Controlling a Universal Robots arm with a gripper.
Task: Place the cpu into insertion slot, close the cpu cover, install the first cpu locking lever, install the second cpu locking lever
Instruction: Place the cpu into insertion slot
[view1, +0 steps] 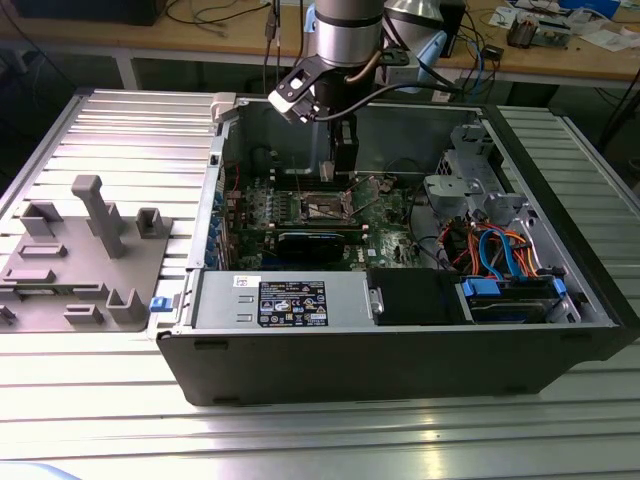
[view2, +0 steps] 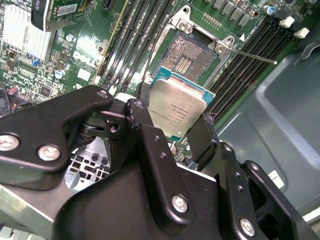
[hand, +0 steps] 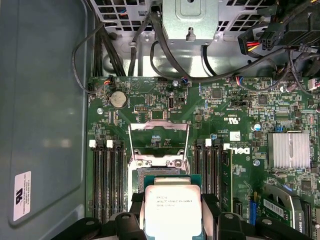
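As gripper holds one cpu, one socket

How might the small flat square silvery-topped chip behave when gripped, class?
The small flat square silvery-topped chip is probably stiff: it shows no bend between the black jaws. Its smooth metal top looks slippery. Being thin, it is likely light, and its green edge perhaps fragile.
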